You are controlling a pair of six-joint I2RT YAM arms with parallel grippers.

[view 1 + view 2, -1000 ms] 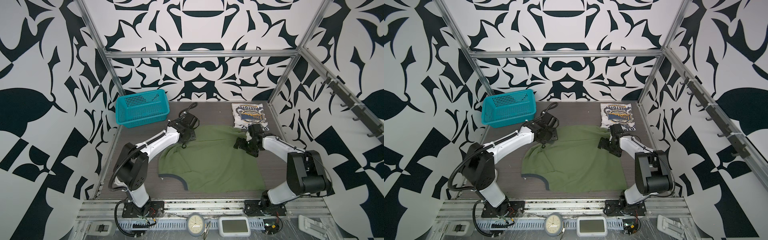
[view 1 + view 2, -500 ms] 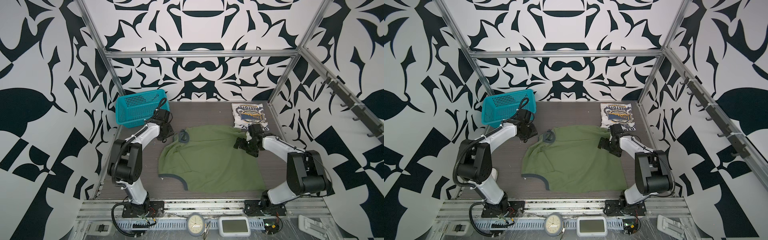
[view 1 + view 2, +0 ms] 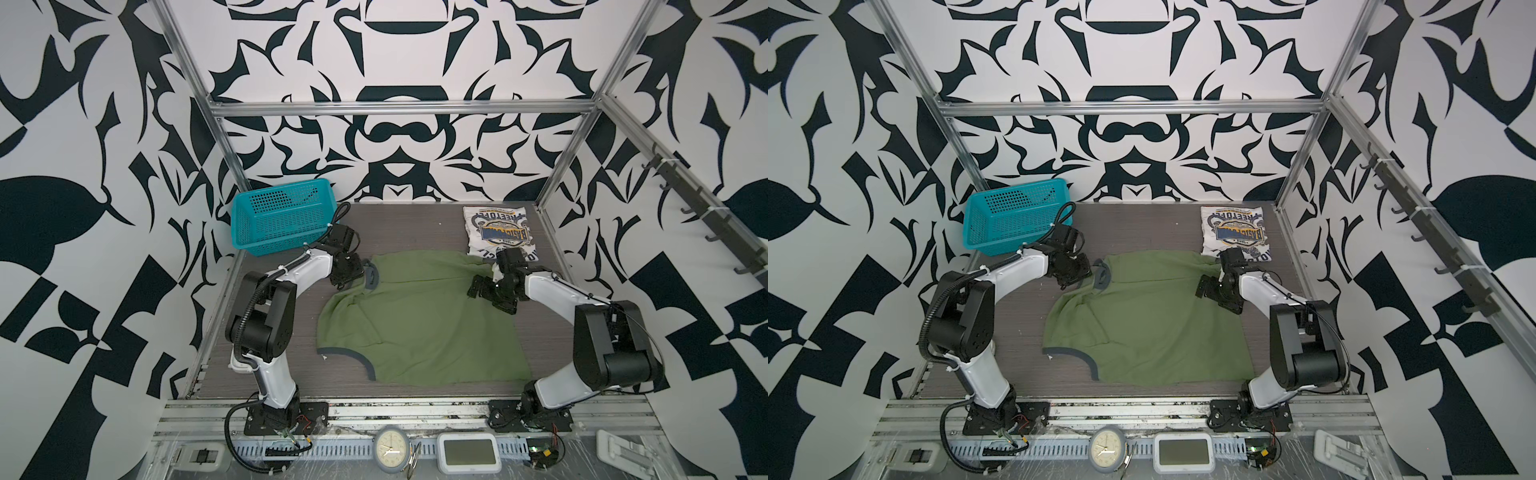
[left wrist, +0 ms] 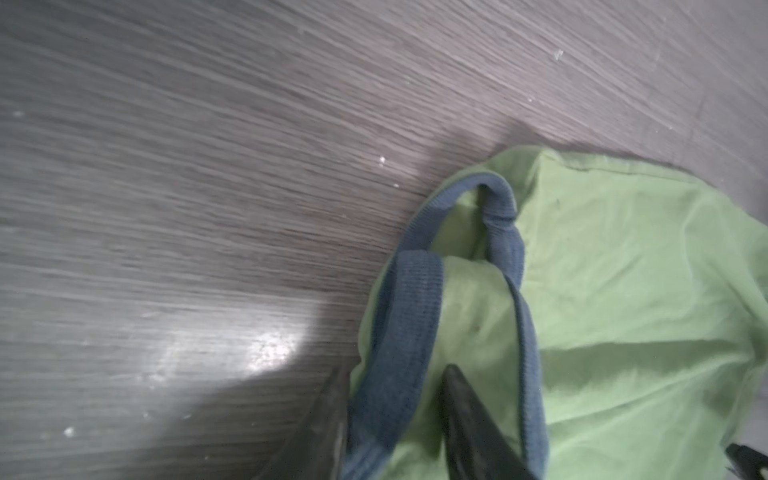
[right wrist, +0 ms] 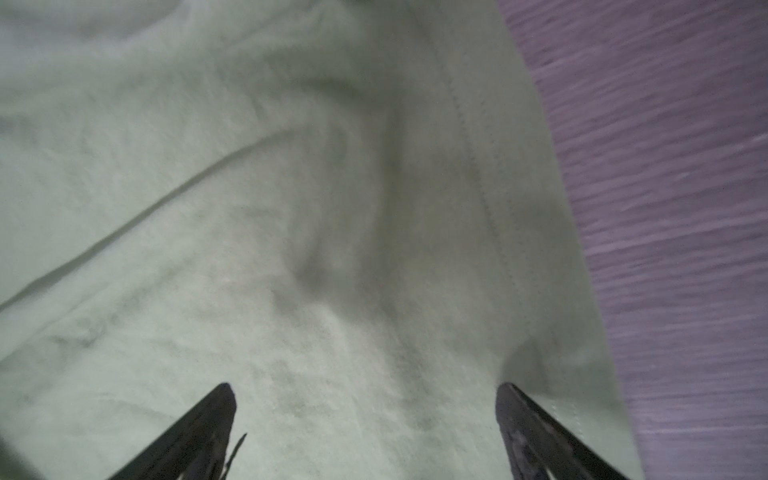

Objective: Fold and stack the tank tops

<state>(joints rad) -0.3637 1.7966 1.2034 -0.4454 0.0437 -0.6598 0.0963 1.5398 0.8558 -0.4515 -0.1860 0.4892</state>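
Olive green tank top (image 3: 415,324): lies spread across mid-table, looks soft, light and limp, apt to sag and drag, so best taken at the ribbed navy trim (image 4: 409,316) or a hem corner. Left gripper (image 4: 395,372): straddles that trim at the strap, jaws narrowed either side, cannot tell whether clamped. Right gripper (image 5: 365,386): spread wide over green cloth by the hem, holds nothing. White tank top (image 3: 500,235): sits folded at back right. Teal basket (image 3: 282,224): leans tilted at back left, shows nothing inside

Grey wood-grain tabletop (image 3: 415,224), olive tank top (image 3: 424,324) spread centrally, folded white tank top (image 3: 498,232) back right, teal basket (image 3: 282,220) back left.
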